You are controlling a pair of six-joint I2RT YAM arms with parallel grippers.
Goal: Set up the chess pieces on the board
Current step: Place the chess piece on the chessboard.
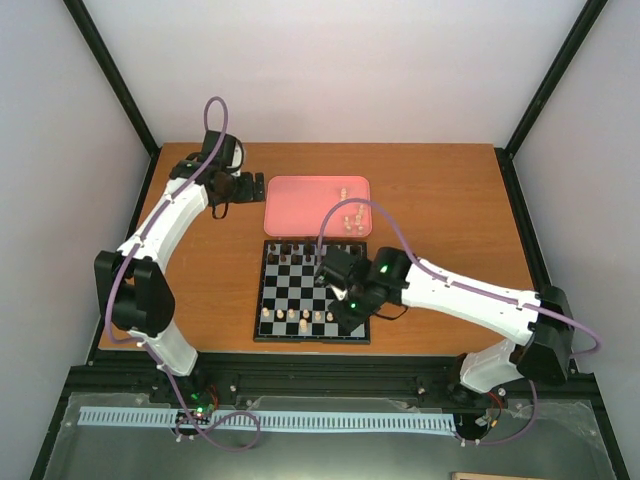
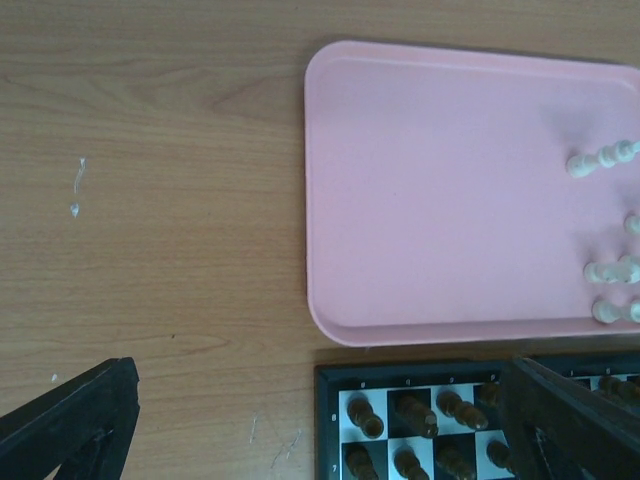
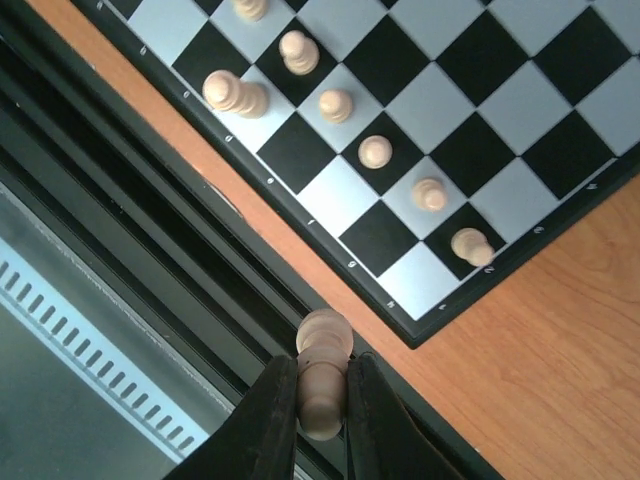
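Several cream chess pieces stand upright on the checkered board.

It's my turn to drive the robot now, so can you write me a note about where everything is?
Grippers: the left gripper is open and empty, over the table beside the pink tray. The right gripper is shut on one cream piece, by the board at its near edge.
Done: dark pieces stand on the far rows, and several cream pieces on the near rows.
To do: place the held piece, then fetch the loose cream pieces from the tray.
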